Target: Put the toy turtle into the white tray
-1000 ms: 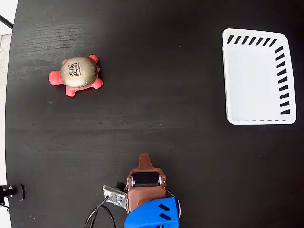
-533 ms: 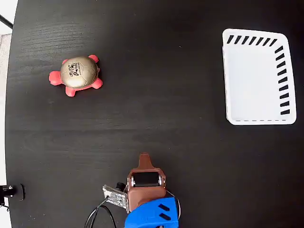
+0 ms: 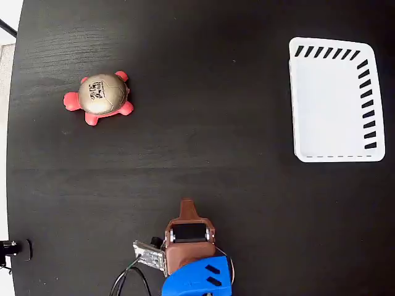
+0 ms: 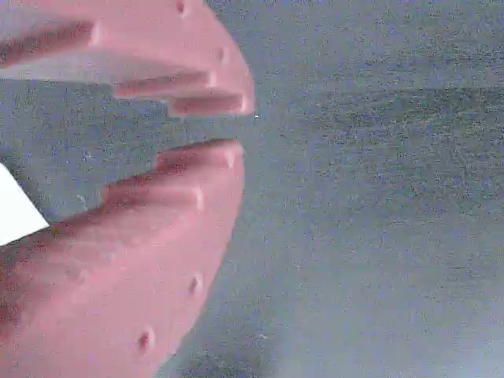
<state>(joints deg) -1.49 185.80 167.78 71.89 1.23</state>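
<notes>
Reaching for the toy turtle (image 3: 98, 98) is the step in hand, I reckon — nothing gripped yet. It sits far-left on the black table (image 3: 197, 160), upright, shell up, head pointing left in the fixed view. My fingers (image 3: 187, 205) are at the near edge, mid-table, well apart from it; the wrist view shows them slightly parted with only bare table in the gap (image 4: 206, 130).

To do it well I'd open wider, come down over the dome and close across the shell's narrow width, clear of the legs. The shell looks shiny and squishy, so it could slip.

The white tray (image 3: 297, 98) is far-right and empty — open table between it and the turtle. The turtle lies near the table's left edge, so I'd avoid nudging it that way.
</notes>
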